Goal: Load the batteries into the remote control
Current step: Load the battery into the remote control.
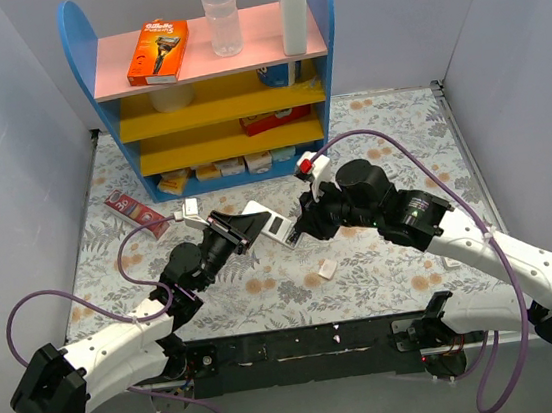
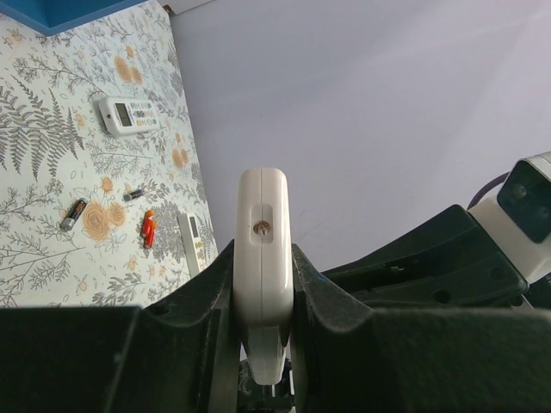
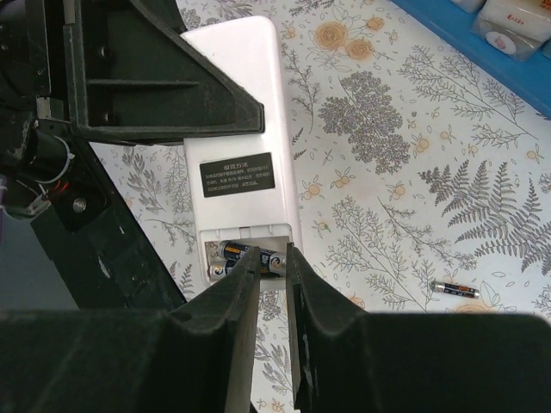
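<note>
Where the two arms meet at mid-table, you have grey walls close on L and R, and the blue shelf unit (image 1: 206, 84) closes the back edge. Room to move is mostly on the floral cloth (image 1: 389, 142) to the R of the right arm, and in the strip betw. the claws and the near rail. A small white piece (image 1: 327, 269) lies in that strip, near the right claw but apart from it. A flat red box (image 1: 136, 212) lies towards the L wall.

The cloth is flat, printed w/ grey ferns and orange flowers. The remote (image 3: 241, 163) is smooth white plastic, flat w/ rounded corners, plain back up, w/ a black label in the middle. Both claws are matt black w/ wedge-shaped fingers.

The left claw (image 2: 263, 258) is clenched on the remote, one finger on each flat face, and holds it above the cloth. The battery bay at the free end is uncovered, and two batteries (image 3: 244, 251), dark w/ gold bands, lie inside. The right claw (image 3: 273, 258) has its tips at this bay, just beside those batteries. Its fingers are almost together w/ only a narrow slit, and you cannot tell if they pinch anything.

A loose battery (image 3: 455, 288) lies on the cloth, well to the side of the right claw. The left wrist view shows a thin dark cell (image 2: 73, 215), a longer white remote w/ grey buttons (image 2: 129, 116) and a narrow white strip (image 2: 194, 241), all on the cloth and well apart from the claw.
</note>
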Motion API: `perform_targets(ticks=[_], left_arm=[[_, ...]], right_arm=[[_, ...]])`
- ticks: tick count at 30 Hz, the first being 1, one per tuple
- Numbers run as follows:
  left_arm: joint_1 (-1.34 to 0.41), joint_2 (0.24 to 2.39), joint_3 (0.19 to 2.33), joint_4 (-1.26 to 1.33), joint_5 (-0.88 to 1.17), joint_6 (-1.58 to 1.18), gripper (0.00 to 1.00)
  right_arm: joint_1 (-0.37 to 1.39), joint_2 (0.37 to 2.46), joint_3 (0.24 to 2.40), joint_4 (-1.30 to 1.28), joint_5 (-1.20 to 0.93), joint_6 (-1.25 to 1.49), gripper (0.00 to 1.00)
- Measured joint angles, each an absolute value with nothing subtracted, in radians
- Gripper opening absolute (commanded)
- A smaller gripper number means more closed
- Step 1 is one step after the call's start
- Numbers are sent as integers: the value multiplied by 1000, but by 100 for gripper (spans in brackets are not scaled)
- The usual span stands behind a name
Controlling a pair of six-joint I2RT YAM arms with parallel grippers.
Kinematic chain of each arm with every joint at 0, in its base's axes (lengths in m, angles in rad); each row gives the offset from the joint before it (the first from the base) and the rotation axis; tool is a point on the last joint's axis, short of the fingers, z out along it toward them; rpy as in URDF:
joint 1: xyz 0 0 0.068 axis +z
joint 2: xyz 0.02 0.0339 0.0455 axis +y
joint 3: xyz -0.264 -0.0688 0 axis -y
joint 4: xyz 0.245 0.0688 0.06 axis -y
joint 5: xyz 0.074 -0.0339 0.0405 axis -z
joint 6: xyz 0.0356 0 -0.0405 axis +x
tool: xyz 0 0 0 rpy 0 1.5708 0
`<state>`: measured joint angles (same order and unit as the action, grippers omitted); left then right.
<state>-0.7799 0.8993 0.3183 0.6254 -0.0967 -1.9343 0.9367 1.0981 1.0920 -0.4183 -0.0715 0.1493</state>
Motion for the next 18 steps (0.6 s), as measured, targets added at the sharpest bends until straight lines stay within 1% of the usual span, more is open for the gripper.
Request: perform_targets(ticks=[9, 13, 18], left_arm=[[-780, 899, 318, 624, -95, -1934, 0], [-780, 899, 318, 624, -95, -1934, 0], [-780, 899, 318, 624, -95, -1934, 0]], right_arm=[[933, 1100, 1092, -430, -55, 149, 25], [931, 1102, 1092, -452, -52, 150, 19], [931, 1102, 1092, -454, -60, 154, 16]])
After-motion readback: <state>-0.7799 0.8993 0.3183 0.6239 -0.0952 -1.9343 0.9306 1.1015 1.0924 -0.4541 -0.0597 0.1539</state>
